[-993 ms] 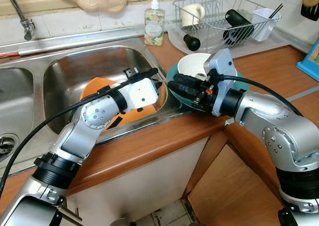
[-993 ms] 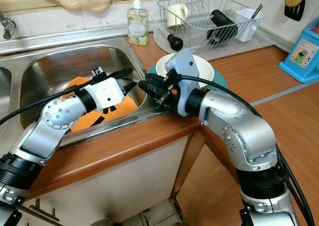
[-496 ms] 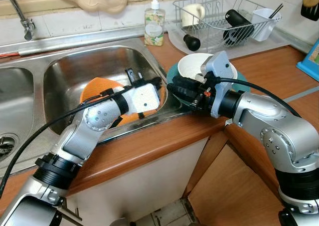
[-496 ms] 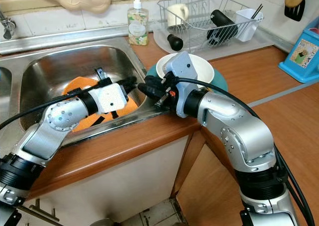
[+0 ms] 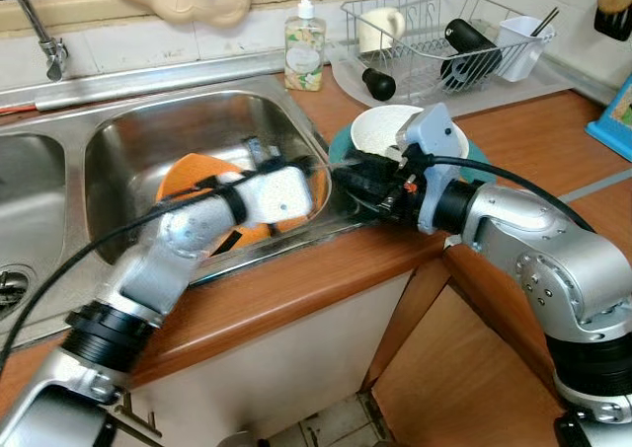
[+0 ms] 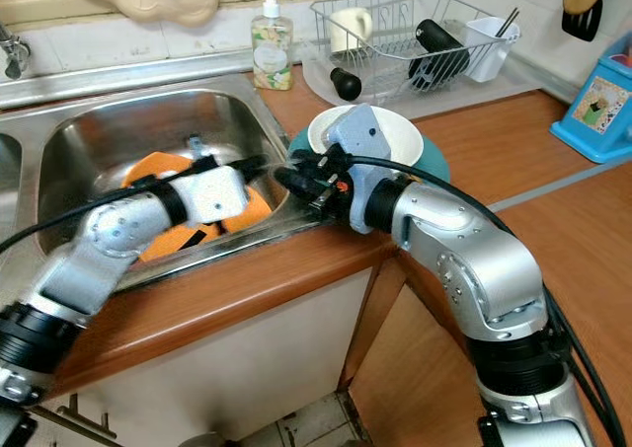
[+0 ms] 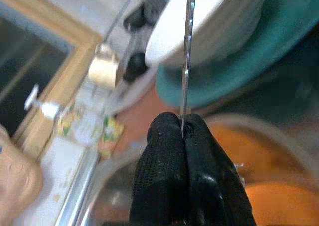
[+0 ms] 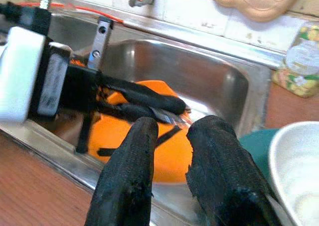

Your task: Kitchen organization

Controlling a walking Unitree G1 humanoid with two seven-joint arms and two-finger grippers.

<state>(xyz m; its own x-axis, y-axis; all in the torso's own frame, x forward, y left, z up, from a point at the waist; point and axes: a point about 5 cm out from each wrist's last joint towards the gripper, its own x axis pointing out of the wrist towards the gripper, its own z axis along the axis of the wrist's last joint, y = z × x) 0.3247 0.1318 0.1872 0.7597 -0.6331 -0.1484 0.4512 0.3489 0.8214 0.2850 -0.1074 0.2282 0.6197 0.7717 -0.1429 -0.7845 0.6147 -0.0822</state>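
A robot's two silver arms meet over the right-hand edge of a stainless steel sink (image 5: 148,131) set in a wooden surface (image 5: 296,279). The left tool (image 7: 183,136) has its black, textured fingers pinched shut on a thin, flat strip of shiny metal (image 7: 188,56), seen edge-on; what the strip is cannot be told. It hangs over a round orange plate (image 5: 183,176) lying in the basin. The right tool (image 8: 172,131), its two fingers slightly parted and holding nothing, points at the left tool's fingertips, just beside them. Behind it, at the sink's right edge, a white bowl (image 5: 380,126) sits on a teal plate (image 6: 434,156). A wire dish rack (image 5: 444,33) and a soap bottle (image 5: 305,42) stand near the surface's back edge.
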